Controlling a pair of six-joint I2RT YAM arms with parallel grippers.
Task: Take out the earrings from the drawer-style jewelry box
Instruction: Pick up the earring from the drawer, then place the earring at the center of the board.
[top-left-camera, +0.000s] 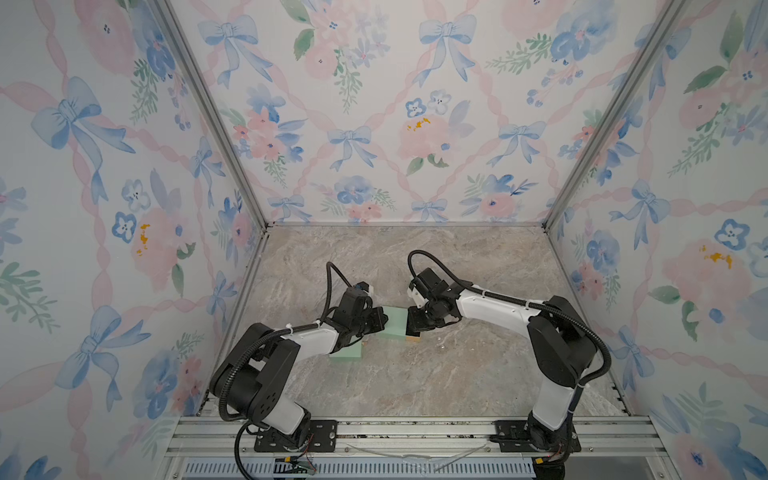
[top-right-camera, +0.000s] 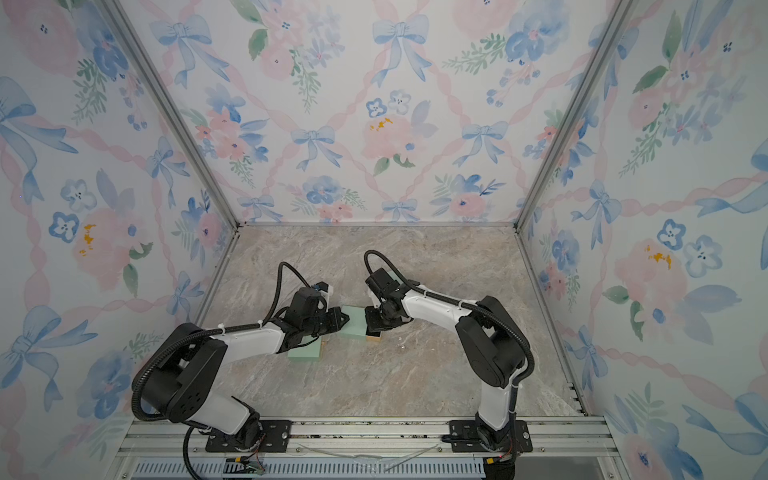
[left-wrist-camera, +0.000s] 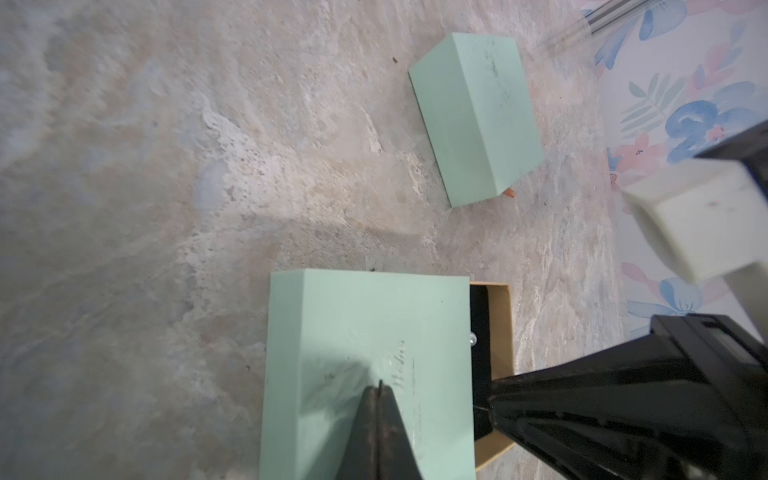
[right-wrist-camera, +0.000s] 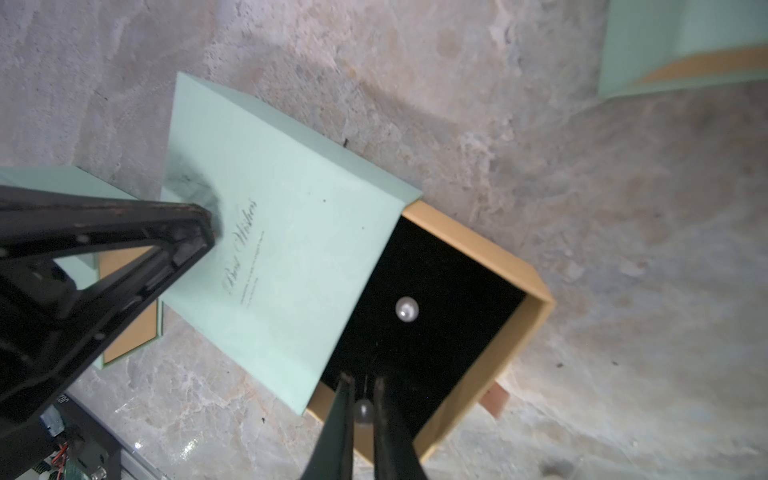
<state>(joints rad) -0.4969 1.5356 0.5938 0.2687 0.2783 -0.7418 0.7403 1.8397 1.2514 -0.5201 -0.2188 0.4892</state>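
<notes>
Right wrist view: right end effector (right-wrist-camera: 361, 384) narrowed onto one pearl earring (right-wrist-camera: 364, 411), bead pinched between both fingers over the open drawer (right-wrist-camera: 534, 328); second earring (right-wrist-camera: 406, 309) lies loose on the drawer's black lining. Left end effector (left-wrist-camera: 379, 386) fully closed, holding nothing, tips pressed on the mint sleeve (left-wrist-camera: 353, 328). Sleeve and drawer sit in the middle of the bench (top-left-camera: 415, 386), between the two arms, well clear of every bench edge.
</notes>
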